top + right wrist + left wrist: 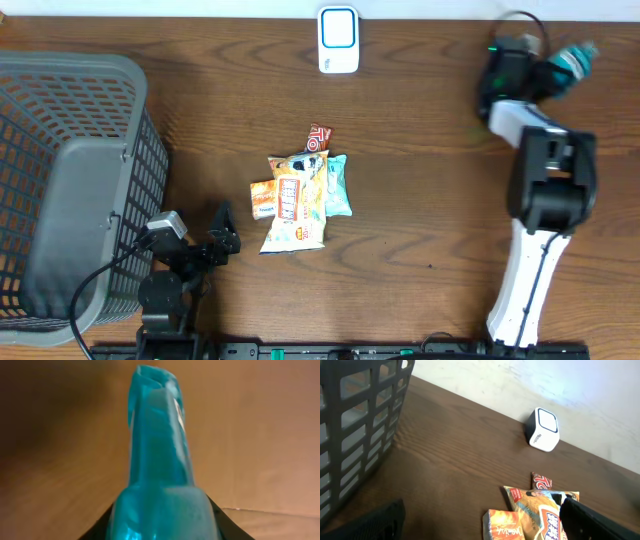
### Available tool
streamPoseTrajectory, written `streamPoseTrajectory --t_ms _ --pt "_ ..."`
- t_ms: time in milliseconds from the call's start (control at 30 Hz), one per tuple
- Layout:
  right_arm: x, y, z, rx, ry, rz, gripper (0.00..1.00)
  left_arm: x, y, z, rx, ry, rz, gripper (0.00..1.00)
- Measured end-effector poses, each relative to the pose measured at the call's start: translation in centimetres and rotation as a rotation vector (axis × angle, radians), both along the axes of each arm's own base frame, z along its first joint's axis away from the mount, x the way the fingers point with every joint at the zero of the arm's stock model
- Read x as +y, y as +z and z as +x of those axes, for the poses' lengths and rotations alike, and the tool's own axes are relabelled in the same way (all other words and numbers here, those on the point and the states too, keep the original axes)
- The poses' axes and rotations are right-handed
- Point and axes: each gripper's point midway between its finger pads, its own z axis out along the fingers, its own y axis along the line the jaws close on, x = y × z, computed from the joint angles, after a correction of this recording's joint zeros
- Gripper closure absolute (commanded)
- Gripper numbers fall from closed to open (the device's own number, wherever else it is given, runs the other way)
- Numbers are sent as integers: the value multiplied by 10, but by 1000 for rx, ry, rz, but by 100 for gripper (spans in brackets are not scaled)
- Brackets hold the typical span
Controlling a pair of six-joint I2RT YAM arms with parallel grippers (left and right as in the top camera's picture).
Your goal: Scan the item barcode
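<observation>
A teal, shiny packet (577, 55) is held in my right gripper (560, 68) at the far right back corner of the table, well to the right of the white barcode scanner (338, 40). In the right wrist view the teal packet (157, 445) fills the middle and sticks out forward from the right gripper (162, 520), whose jaws are shut on its sides. My left gripper (224, 230) stands open near the front left, nothing between its fingers. In the left wrist view the left gripper (485, 527) faces the snack pile, with the scanner (543, 430) beyond.
A pile of snacks lies mid-table: a yellow chip bag (298, 200), a small orange packet (262, 200), a red packet (319, 137) and a pale teal packet (338, 185). A grey mesh basket (60, 190) fills the left side, close to the left arm.
</observation>
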Motion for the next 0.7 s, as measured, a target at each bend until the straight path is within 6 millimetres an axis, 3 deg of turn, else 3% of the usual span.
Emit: streamPoseTrajectory --t_ms 67,133,333,467,700 --pt "-24 -21 -14 89 -4 66 99 0 0 0 0 0 0 2" --pt "-38 -29 -24 112 -23 102 99 0 0 0 0 0 0 2" --pt "-82 -30 -47 39 -65 264 99 0 0 0 0 0 0 2" --pt "-115 -43 -76 28 -137 342 99 0 0 0 0 0 0 2" --pt "-157 -54 -128 24 -288 397 83 0 0 0 0 0 0 2"
